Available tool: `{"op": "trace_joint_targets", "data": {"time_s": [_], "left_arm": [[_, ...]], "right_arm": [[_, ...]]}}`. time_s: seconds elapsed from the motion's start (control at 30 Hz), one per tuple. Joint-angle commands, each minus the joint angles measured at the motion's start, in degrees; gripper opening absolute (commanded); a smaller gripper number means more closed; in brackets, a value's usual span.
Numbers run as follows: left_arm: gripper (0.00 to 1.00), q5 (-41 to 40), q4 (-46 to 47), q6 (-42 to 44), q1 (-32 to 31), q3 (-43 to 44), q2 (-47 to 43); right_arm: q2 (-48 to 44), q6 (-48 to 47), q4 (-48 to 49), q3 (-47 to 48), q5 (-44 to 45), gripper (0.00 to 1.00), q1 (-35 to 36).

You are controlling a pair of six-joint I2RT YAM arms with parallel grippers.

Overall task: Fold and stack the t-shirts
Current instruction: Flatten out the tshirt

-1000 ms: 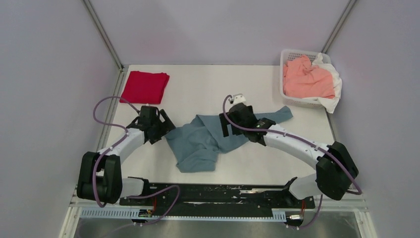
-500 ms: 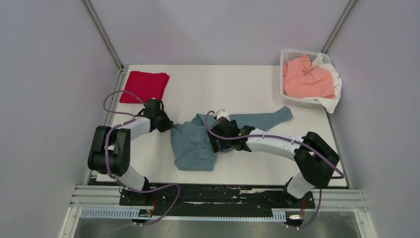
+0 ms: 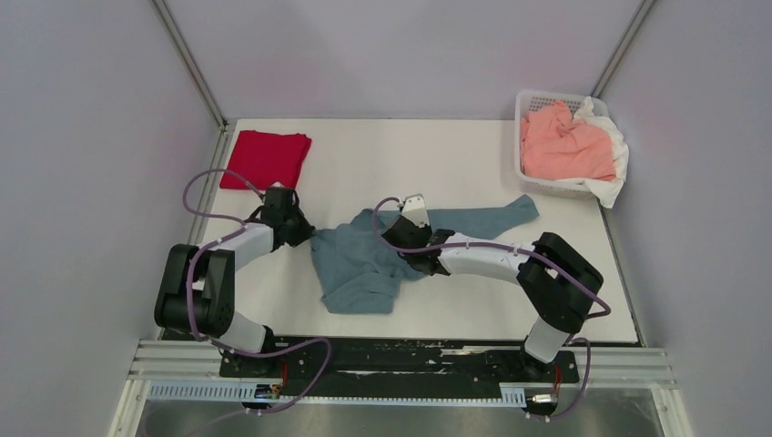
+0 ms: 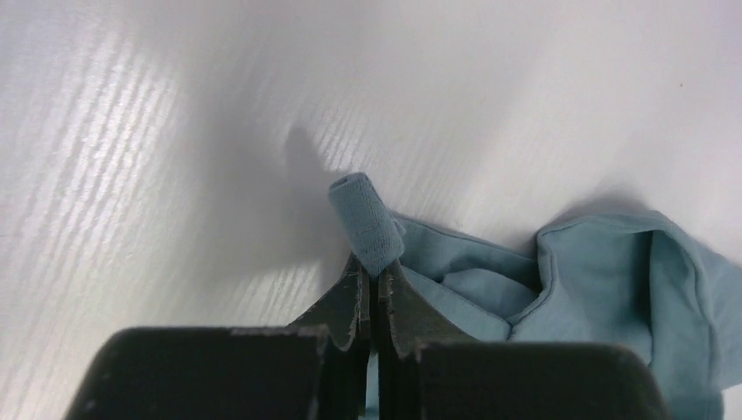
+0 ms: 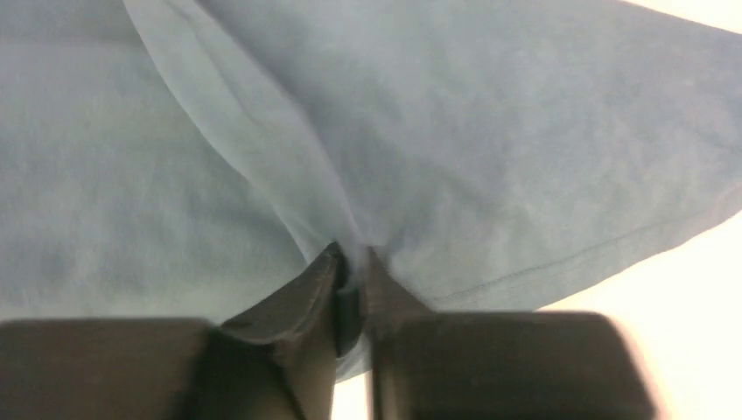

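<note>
The teal-blue t-shirt [image 3: 364,264] lies crumpled in the middle of the counter [image 3: 382,155], with one long part reaching to the right toward the basket [image 3: 537,98]. I hold it with both hands. My left hand [image 4: 372,276] is pinched tight on the shirt's left edge, and a small rolled bit of cloth sticks out past the fingertips. My right hand [image 5: 350,262] is closed on a raised fold in the middle of the cloth, not on a hem. I judge that the step now is to open this shirt flat before any fold is made. To do it well, I should move the two hands apart slowly and low over the counter, so that the cloth slides and does not lift into a new bunch. The left grip holds very little material, so a hard pull may let it slip out. The right grip is on a ridge, and pulling there may only drag the whole shirt. It may be better to let go and take a hem or a shoulder. The red t-shirt [image 3: 266,158] lies folded at the far left corner, well apart, and I take it for the start of the stack. The salmon-pink t-shirt [image 3: 564,141] is in the basket. I can read no brand, label or writing on the shirts, the basket or the arms.
</note>
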Motion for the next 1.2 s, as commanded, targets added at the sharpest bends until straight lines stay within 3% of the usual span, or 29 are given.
{"op": "trace_joint_targets", "data": {"time_s": [0.0, 0.17, 0.27, 0.53, 0.63, 0.77, 0.93, 1.17], "left_arm": [[0.0, -6.47, -2.13, 1.36, -0.16, 0.76, -4.92], [0.0, -10.19, -1.31, 1.02, -0.12, 1.44, -11.24], [0.0, -12.77, -0.47, 1.18, -0.16, 2.61, -15.82], [0.0, -16.02, -3.9, 5.31, -0.17, 10.76, -30.84], [0.0, -14.63, -4.59, 6.62, -0.17, 12.02, -40.55], [0.0, -10.58, -6.51, 8.75, -0.18, 15.39, -51.26], [0.0, -4.22, -6.84, 9.78, -0.19, 19.69, -62.4], [0.0, 4.71, -8.89, 12.59, -0.18, 33.39, -63.49]], "right_arm": [[-2.29, 2.65, 1.03, 2.7, 11.22, 0.02, 0.32], [-7.85, 0.35, 0.98, 3.04, 17.99, 0.0, -2.09], [-10.54, -1.81, 1.3, 5.21, 17.02, 0.0, -6.03], [-24.32, -25.5, 12.39, 11.03, 16.78, 0.0, -7.85], [-32.11, -32.39, 13.94, 12.25, 10.47, 0.0, -7.91], [-43.21, -40.52, 14.2, 11.88, -4.8, 0.0, -7.8], [-51.31, -39.64, 10.01, 18.13, -19.13, 0.0, -7.8], [-51.99, -33.55, 0.97, 35.53, -38.78, 0.0, -7.81]]}}
